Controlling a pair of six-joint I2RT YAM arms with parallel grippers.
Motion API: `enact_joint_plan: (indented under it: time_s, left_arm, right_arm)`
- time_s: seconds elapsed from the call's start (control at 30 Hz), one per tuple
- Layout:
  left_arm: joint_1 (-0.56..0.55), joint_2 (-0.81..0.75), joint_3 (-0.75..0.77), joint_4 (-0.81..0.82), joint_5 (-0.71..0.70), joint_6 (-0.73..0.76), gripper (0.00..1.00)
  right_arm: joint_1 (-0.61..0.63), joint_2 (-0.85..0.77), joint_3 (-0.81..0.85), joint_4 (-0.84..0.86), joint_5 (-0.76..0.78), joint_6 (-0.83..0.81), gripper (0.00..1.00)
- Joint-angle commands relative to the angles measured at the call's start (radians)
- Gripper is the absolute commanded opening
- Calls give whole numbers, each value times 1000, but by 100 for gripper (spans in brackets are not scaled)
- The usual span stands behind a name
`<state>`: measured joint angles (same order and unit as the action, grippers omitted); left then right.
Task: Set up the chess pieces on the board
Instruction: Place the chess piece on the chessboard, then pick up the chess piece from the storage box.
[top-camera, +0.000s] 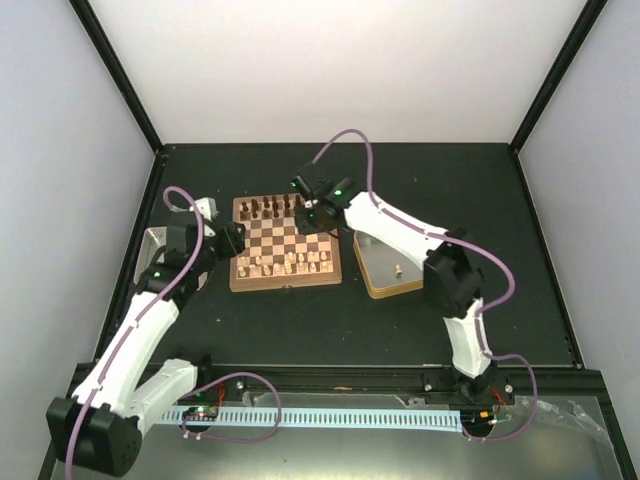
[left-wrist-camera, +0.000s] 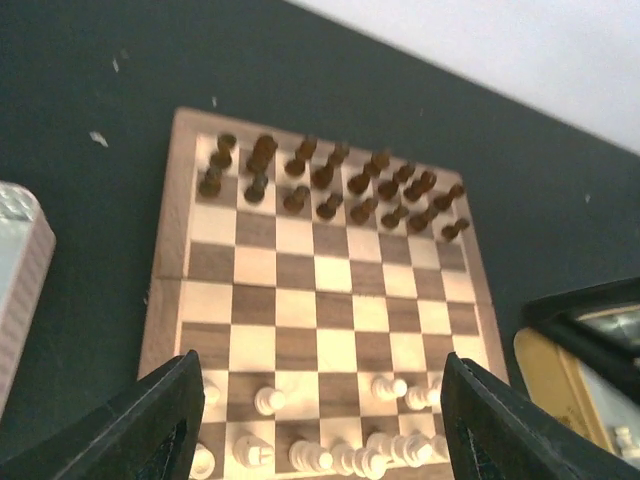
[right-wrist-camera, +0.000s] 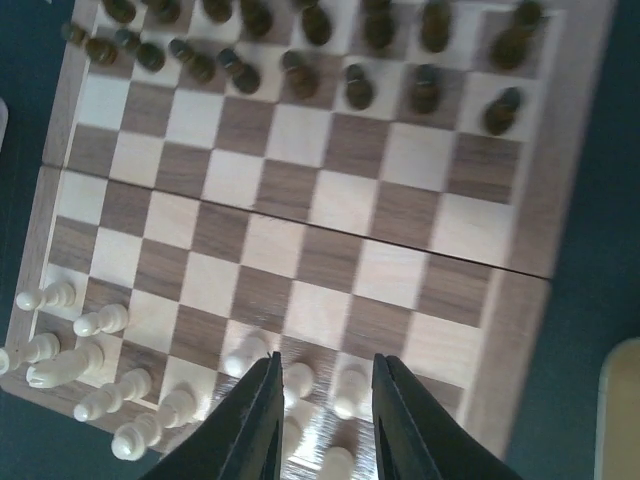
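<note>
The board (top-camera: 285, 243) lies at the table's middle. Pale chess pieces (top-camera: 290, 264) stand in its two near rows, and dark chessmen (top-camera: 270, 208) fill its far rows. My left gripper (top-camera: 237, 240) hangs at the board's left edge. In the left wrist view it (left-wrist-camera: 320, 365) is wide open and empty above the pale pieces (left-wrist-camera: 330, 455). My right gripper (top-camera: 313, 217) is over the board's far right part. In the right wrist view it (right-wrist-camera: 326, 362) is open above several pale pawns (right-wrist-camera: 298, 378) and holds nothing. More pale pieces (right-wrist-camera: 80, 360) stand at that view's left.
A square gold-rimmed tin (top-camera: 390, 262) lies right of the board with one pale piece (top-camera: 399, 268) in it; it also shows in the left wrist view (left-wrist-camera: 590, 400). A grey object (top-camera: 150, 245) sits left of the board. Black frame posts rise at the far corners.
</note>
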<state>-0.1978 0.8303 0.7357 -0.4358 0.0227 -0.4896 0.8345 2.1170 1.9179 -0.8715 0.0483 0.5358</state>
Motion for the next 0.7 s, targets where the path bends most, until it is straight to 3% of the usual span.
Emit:
enact_joint_plan:
  time_s: [0.0, 0.17, 0.3, 0.67]
  left_arm:
    - [-6, 128, 41, -4, 106, -6, 65]
    - [-28, 362, 143, -105, 153, -3, 53]
    - [-45, 527, 234, -202, 120, 21, 50]
    - [-80, 756, 378, -356, 46, 94, 39]
  right_arm:
    - [-39, -145, -186, 159, 25, 40, 27]
    - [-72, -252, -366, 216, 14, 40, 27]
    - [-88, -303, -449, 236, 6, 37, 27]
    - [-92, -336, -521, 259, 0, 44, 25]
